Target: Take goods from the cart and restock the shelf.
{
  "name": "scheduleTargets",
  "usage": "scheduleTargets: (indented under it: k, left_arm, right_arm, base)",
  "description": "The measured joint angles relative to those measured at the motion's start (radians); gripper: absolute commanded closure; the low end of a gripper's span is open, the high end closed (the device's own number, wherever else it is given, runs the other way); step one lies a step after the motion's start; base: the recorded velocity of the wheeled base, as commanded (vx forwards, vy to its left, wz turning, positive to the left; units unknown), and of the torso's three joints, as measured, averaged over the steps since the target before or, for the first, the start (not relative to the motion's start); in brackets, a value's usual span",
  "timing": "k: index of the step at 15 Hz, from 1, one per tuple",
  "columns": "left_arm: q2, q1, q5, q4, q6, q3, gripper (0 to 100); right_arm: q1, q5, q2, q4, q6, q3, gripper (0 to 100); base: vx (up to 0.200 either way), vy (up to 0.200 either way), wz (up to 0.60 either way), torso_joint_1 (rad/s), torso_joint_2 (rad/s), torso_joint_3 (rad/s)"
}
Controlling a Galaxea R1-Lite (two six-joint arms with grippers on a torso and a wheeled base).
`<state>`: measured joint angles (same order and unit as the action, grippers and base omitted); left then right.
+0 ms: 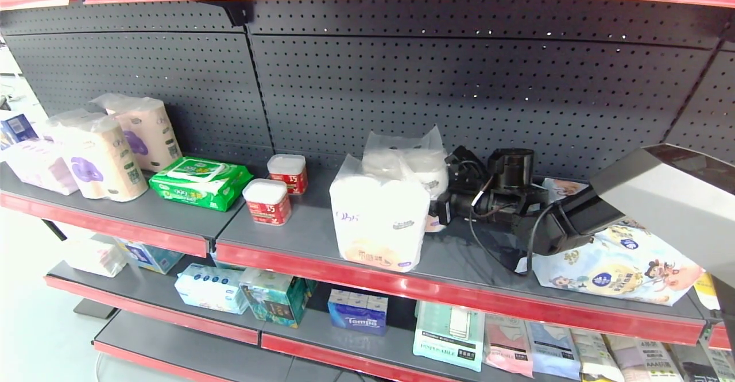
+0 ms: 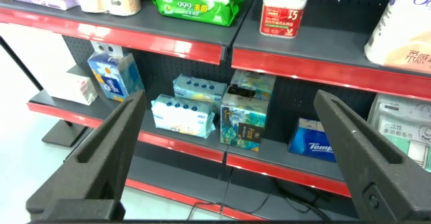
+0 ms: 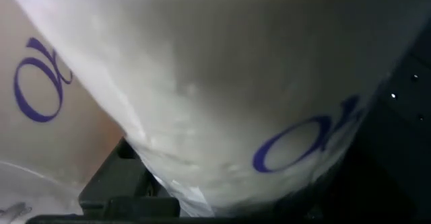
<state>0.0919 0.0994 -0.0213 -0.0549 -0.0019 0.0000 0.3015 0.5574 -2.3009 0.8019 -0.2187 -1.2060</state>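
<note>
On the left, the left gripper hangs in front of the lower boards of the shelf. Its two fingers are spread wide apart and nothing is between them. Behind it, on a lower board, we see pale blue tissue boxes and, just beside them, a teal box.

On the upper board, at the far left, lies a pink tissue pack. Next to it stand two tall roll packs, one behind the other, both upright. To their right a green wipes pack lies flat, near the front edge. Then come two red jars with white lids, one nearer to the front and one farther back, a little apart from each other.

In the middle of the board stands the front toilet paper pack, upright and close to the red edge. Just behind it stands the rear toilet paper pack, near the perforated back wall.

The right gripper is at the right side of this rear pack, low above the board and touching it. In the right wrist view the white wrapping is pressed very close to the camera. We cannot tell whether this gripper clamps the pack or is loose around it.

At the far right, under the right arm, a printed diaper bag lies on the board.
</note>
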Motion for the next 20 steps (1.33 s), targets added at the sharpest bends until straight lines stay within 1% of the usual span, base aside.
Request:
scheduleTargets:
  k: [10, 20]
  left_arm:
    - [0.0, 0.0, 0.001, 0.0, 0.0, 0.0, 0]
    - [0.0, 0.0, 0.0, 0.0, 0.0, 0.0, 0]
  right_arm:
    - [0.024, 0.003, -0.026, 0.004, 0.02, -0.016, 100]
    - [0.03, -0.006, -0.064, 0.005, 0.077, -0.044, 100]
  base:
    - [0.0, 0.0, 0.0, 0.0, 0.0, 0.0]
    - [0.0, 0.0, 0.0, 0.0, 0.0, 0.0]
